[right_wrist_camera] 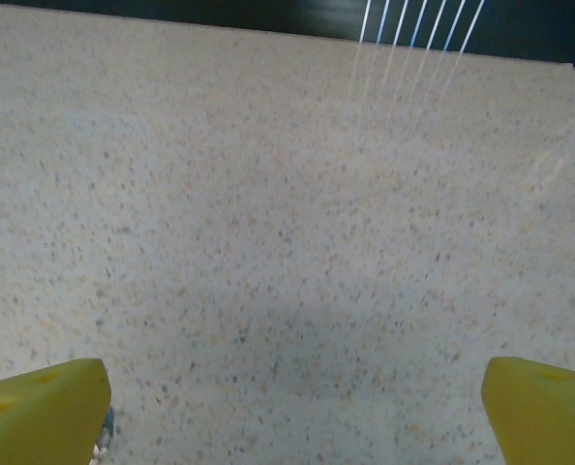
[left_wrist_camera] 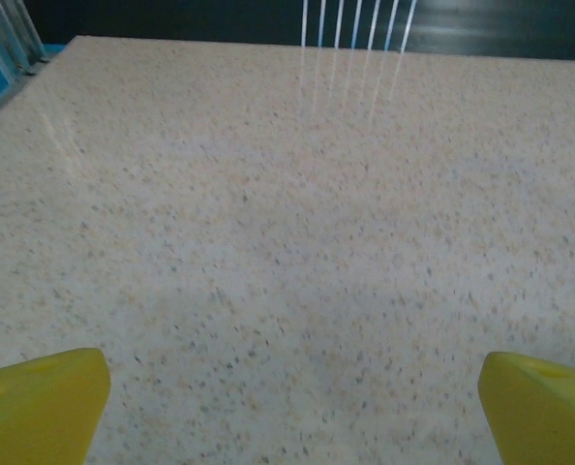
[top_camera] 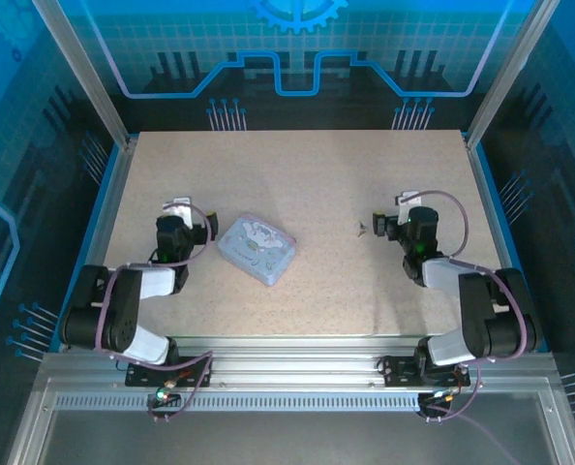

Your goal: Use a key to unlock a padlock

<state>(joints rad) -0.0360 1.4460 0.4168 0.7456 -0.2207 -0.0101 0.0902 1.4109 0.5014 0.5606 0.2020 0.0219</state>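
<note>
Both claws are wide open, grabbing nothing. The left gripper (left_wrist_camera: 292, 392) hovers over the table (left_wrist_camera: 287, 194). The tiny padlock (top_camera: 361, 230) sits just left of the right gripper (right_wrist_camera: 292, 397), well apart from the tin box (top_camera: 257, 248).

Overhead plus wrist close-ups, shared table (top_camera: 317, 184)

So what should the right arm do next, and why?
Probably shift the right gripper slightly to its left, so that what looks like the padlock lies centred between its open jaws. In the wrist view it only peeks out at the left jaw's edge, and there is bare table ahead.
</note>
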